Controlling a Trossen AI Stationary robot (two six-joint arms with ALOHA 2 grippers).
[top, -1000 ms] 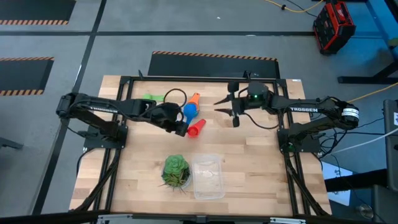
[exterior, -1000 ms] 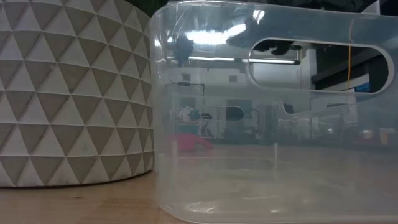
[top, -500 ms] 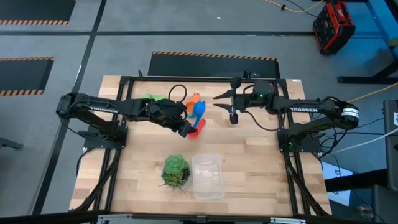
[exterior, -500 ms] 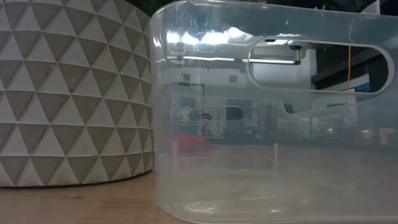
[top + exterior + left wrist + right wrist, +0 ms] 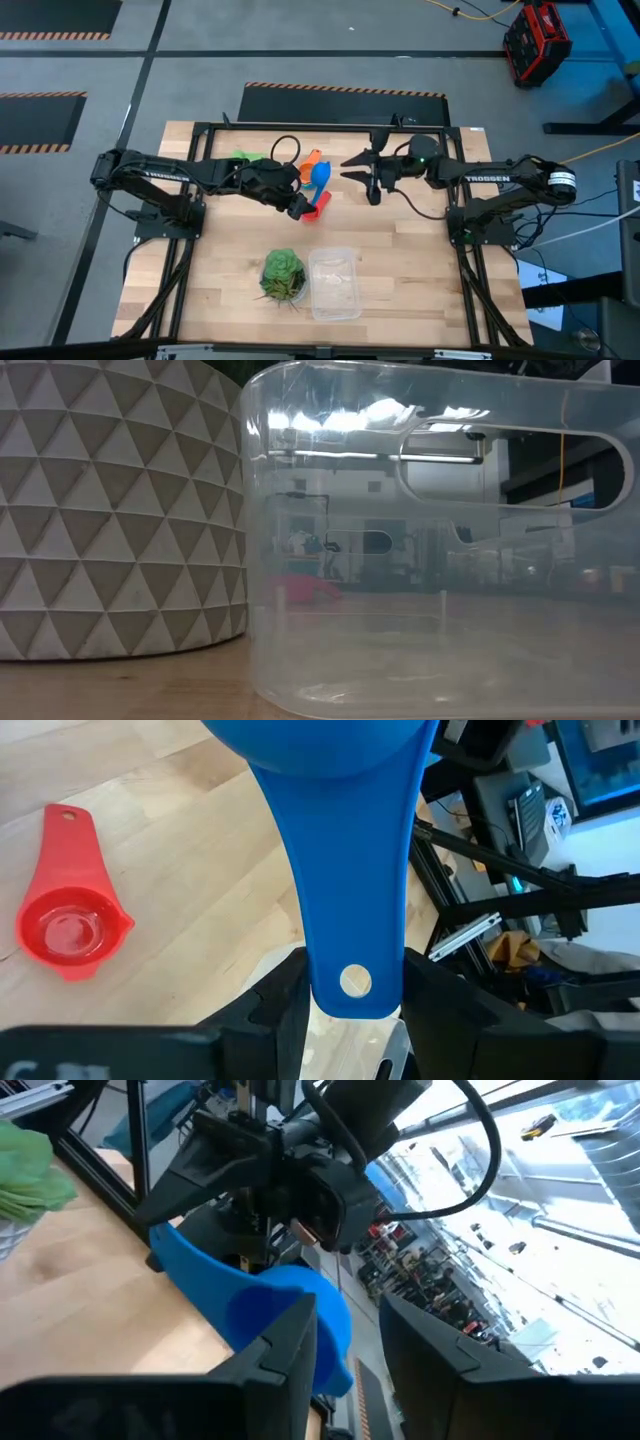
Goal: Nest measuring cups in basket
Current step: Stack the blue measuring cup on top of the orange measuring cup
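Left pincer (image 5: 297,205) is gripping the blue plastic measuring cup (image 5: 319,176) by its handle above the desk (image 5: 400,260). Right pincer (image 5: 352,166) is hovering just beside that cup, fingers parted, holding nothing.

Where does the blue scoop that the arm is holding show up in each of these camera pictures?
High view: blue measuring cup at the left gripper, upper middle of the table.
Low view: not to be made out.
Left wrist view: fills the middle, handle between the fingers.
Right wrist view: low centre.
Shared landmark: red measuring cup, also.
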